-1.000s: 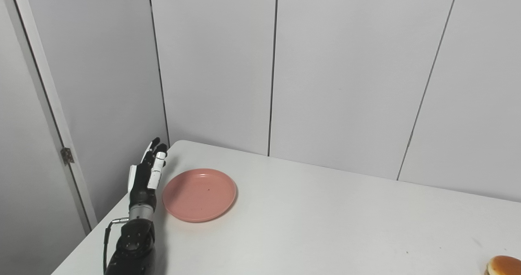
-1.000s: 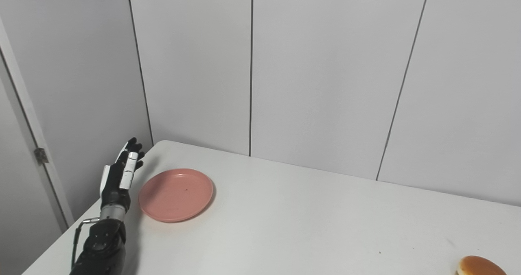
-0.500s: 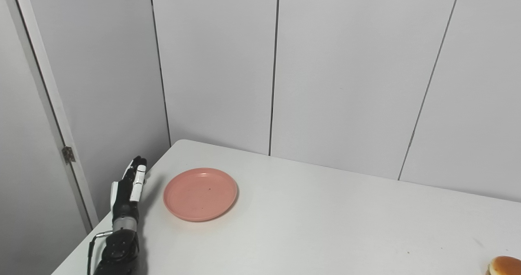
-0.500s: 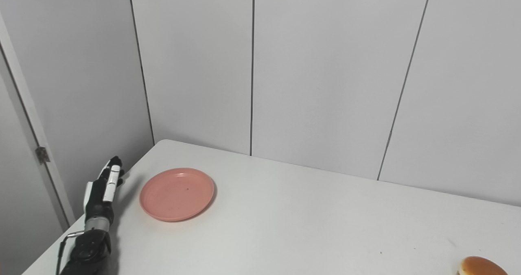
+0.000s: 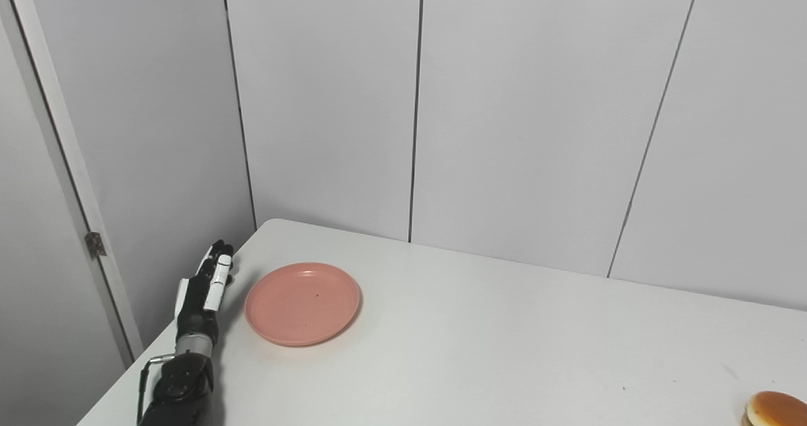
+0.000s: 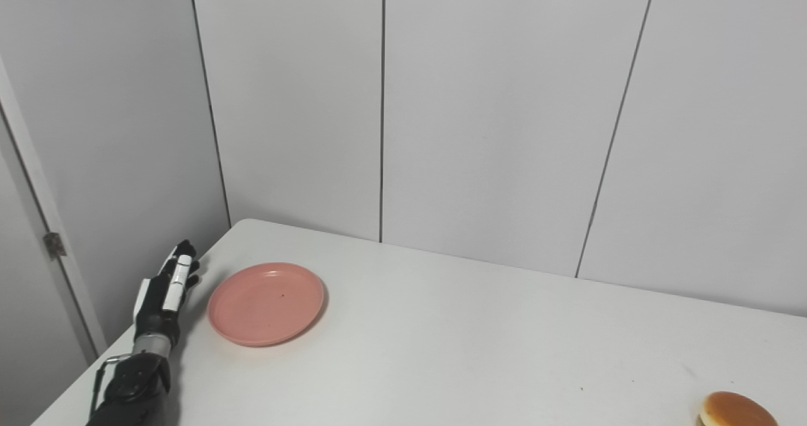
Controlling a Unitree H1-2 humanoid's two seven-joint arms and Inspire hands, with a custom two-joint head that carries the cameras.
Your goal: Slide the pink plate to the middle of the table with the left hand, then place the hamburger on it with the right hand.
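Pink plate (image 5: 302, 303) sits far left on the table (image 5: 479, 350), uncentred. Left hand (image 5: 205, 290) just beside its left rim, fingers extended, empty. Plate looks light, rigid, slippery (push at rim). Hamburger (image 6: 734, 409) near right, soft; right hand unseen.

The left robot hand (image 5: 205, 290) is black with white finger plates, joined by a silver wrist ring to a glossy black forearm (image 5: 179, 391) trailing a thin black cable (image 5: 142, 388).
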